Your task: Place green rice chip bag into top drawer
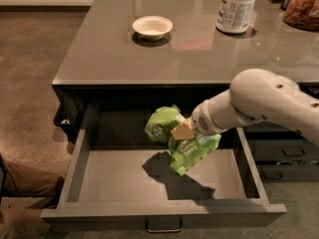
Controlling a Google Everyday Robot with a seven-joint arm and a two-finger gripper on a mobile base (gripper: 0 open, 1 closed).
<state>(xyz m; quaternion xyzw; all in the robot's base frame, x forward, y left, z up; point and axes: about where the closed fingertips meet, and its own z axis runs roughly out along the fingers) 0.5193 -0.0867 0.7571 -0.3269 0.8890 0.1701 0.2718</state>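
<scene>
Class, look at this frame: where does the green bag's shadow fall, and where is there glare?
Camera view: the green rice chip bag, held by the gripper over the top drawer, throws a dark shadow onto the drawer floor beneath it; camera view: soft glare lies on the countertop between bowl and white tub.

1 gripper (182, 131), above the 1 open top drawer (164, 214), grips 1 green rice chip bag (192, 151). 1 counter (124, 59) carries 1 white bowl (152, 27) and 1 white tub (238, 8).
</scene>
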